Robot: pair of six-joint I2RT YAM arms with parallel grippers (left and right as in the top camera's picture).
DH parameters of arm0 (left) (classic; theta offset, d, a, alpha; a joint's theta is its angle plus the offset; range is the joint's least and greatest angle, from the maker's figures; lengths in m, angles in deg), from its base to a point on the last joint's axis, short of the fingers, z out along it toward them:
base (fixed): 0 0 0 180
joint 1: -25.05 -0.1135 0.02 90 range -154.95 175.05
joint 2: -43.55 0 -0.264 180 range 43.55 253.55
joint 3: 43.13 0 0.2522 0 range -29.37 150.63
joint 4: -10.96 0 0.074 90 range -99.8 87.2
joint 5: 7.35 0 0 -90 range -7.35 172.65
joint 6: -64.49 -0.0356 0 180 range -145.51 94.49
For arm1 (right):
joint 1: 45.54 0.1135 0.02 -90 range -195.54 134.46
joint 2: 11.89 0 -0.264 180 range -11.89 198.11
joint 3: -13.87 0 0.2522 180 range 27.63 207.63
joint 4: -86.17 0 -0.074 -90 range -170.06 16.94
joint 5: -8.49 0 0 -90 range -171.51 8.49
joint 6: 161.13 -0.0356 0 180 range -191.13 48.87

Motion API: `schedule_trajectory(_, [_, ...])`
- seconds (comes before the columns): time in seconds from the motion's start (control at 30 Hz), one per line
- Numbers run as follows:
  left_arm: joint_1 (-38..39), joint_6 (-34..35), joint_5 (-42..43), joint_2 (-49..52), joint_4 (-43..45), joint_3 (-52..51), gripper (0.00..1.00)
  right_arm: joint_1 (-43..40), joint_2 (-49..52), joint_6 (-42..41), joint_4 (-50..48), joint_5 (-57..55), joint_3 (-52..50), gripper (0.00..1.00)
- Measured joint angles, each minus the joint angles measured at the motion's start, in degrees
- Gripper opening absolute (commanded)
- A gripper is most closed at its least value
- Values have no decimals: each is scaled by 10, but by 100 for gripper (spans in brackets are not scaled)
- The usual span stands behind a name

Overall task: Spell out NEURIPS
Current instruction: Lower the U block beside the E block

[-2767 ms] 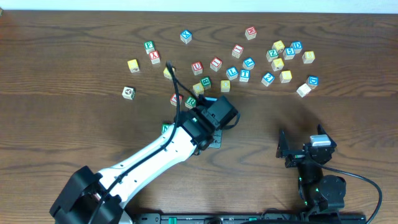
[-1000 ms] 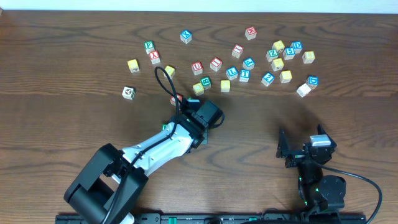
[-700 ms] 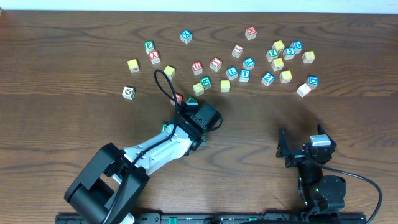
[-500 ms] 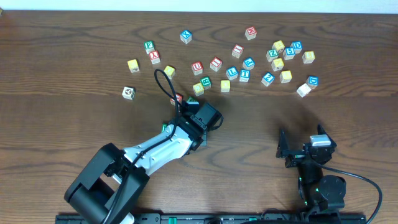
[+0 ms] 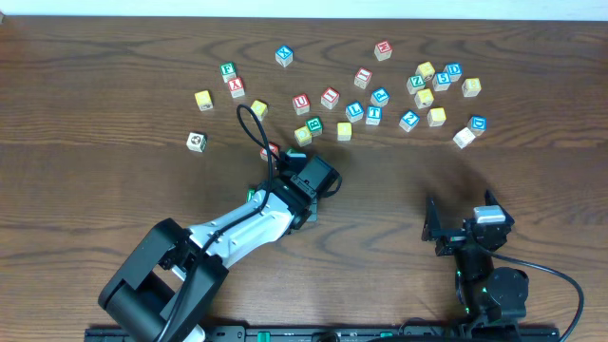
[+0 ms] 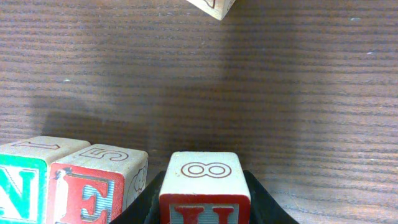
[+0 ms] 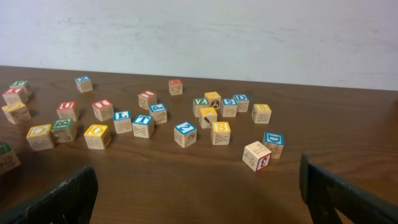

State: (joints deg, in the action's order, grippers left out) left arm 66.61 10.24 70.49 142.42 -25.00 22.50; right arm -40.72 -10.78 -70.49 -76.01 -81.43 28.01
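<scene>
- Gripping the 8-cube [image 6: 204, 180], the left gripper [image 6: 205, 202] has a black finger pressed to each side of it.
- 8-cube, position: centred between those fingers, at the bottom edge of the left wrist view; its underside is out of frame, so contact with the table [image 6: 298, 93] cannot be told.
- 8-cube, look: pale wood, with a red outlined "8" on the top face. The front face is red-bordered and carries a red letter. Only two uprights of the letter show, so it cannot be read.
- E cube [image 6: 93, 186]: just left of the 8-cube, with the left finger between them. It has a red "E" on the front and a "5" on top.
- N cube [image 6: 25, 190]: touching the E cube's left side, with a green "N" on the front.
- Cropped cube [image 6: 211, 6]: at the top edge, well apart from the row.
- Right gripper [image 7: 199, 199]: fingers spread wide, nothing between them, low over the near table.
- Loose cubes [image 7: 185, 134]: scattered across the far table, with blue, red, yellow and green faces.
</scene>
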Motion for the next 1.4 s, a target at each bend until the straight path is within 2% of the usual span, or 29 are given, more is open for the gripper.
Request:
schedule_trajectory(0.5, [0,0,2,1,-5,0,8,0,0,0,0,0,0,99])
schedule_trajectory(0.6, [0,0,3,2,-5,0,17,0,0,0,0,0,0,99])
schedule_trajectory(0.63, [0,0,3,2,-5,0,24,0,0,0,0,0,0,99])
schedule_trajectory(0.73, [0,0,3,2,-5,0,25,0,0,0,0,0,0,99])
schedule_trajectory(0.8, [0,0,3,2,-5,0,35,0,0,0,0,0,0,99])
schedule_trajectory(0.93, [0,-2,4,2,-5,0,42,0,0,0,0,0,0,99])
schedule_trajectory(1.4, [0,-2,5,2,-5,0,42,0,0,0,0,0,0,99])
